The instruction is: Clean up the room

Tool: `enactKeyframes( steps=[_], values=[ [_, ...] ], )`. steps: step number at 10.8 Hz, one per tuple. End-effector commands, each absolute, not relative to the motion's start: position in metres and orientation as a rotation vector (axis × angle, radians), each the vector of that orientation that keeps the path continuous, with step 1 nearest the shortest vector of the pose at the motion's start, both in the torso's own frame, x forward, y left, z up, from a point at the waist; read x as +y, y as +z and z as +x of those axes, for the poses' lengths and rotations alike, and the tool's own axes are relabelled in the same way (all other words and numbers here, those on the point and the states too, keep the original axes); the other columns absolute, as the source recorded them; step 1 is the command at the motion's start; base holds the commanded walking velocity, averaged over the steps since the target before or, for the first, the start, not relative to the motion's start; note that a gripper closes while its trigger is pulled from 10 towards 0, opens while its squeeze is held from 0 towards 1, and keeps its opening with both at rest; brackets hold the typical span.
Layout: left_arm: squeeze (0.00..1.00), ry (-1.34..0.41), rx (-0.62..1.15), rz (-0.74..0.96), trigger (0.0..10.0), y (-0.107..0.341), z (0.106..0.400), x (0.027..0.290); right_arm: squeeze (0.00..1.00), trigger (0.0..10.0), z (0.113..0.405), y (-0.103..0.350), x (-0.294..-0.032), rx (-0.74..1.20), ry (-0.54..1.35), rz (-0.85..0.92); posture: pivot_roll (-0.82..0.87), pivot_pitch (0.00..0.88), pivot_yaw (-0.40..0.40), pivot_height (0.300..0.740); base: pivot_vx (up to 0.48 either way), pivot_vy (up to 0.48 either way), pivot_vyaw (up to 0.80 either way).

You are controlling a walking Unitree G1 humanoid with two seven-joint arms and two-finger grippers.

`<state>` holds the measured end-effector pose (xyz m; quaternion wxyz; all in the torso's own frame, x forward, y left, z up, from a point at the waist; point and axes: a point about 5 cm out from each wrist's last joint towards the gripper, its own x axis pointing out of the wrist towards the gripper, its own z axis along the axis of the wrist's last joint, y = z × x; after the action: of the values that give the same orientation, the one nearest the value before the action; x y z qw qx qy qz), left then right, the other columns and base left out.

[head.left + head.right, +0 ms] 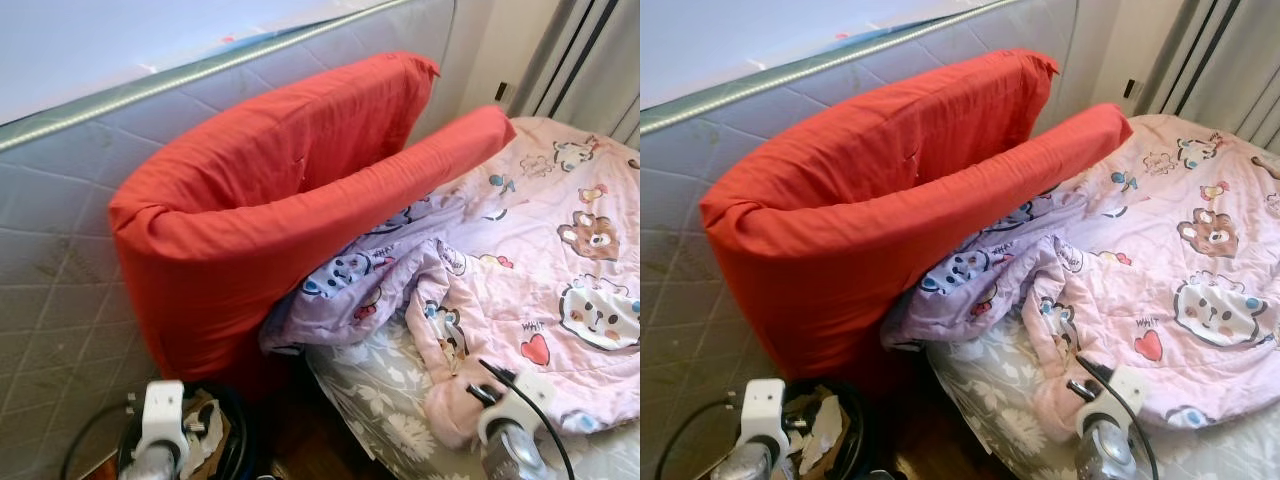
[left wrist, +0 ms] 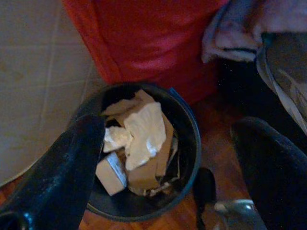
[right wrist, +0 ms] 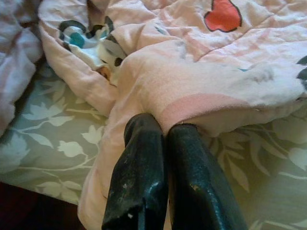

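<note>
- Lowest in the head views sit the two wrists: the left gripper (image 2: 163,158) at the lower left of the frame, hanging over a black bin (image 2: 189,143), and the right gripper (image 3: 165,132) at the lower right, on the bed (image 1: 370,400).
- Left jaws stand wide apart with nothing between them; the bin below holds crumpled white paper (image 2: 144,129) and bits of cardboard (image 2: 111,173).
- Right jaws are pressed together, their tips against a pink fold of the quilt (image 3: 192,91); whether cloth is pinched between them I cannot tell.
- Quilt (image 1: 540,250), pink and lilac with cartoon bears and hearts, lies rumpled across the right half of the frame on a grey leaf-patterned sheet (image 3: 62,143).
- Red pillow (image 1: 270,210), long and folded, leans in the middle of the frame against a grey quilted mattress (image 1: 60,260) standing on edge at the left.
- Curtains (image 1: 590,60) hang at the upper right.
</note>
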<state>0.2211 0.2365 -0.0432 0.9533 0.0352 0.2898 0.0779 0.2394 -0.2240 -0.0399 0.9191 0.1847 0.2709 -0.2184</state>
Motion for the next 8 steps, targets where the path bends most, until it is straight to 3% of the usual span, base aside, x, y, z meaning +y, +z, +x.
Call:
enactKeyframes(
  steps=[1, 8],
  values=[
    [0.0, 0.171, 0.631, 0.061, 10.0, -0.0502, 0.2116, 0.2366, 0.0, 10.0, 0.2319, -0.0449, -0.2262, 0.59, -0.454, 0.347, 0.18, 0.09, -0.021, 0.74, 0.0, 0.0, 0.0],
    [0.0, 0.158, 0.656, 0.056, 10.0, -0.0555, 0.2038, 0.2343, 0.0, 10.0, 0.2311, -0.0456, -0.2243, 0.597, -0.487, 0.326, 0.18, 0.117, -0.013, 0.74, 0.0, 0.0, 0.0]
  ],
)
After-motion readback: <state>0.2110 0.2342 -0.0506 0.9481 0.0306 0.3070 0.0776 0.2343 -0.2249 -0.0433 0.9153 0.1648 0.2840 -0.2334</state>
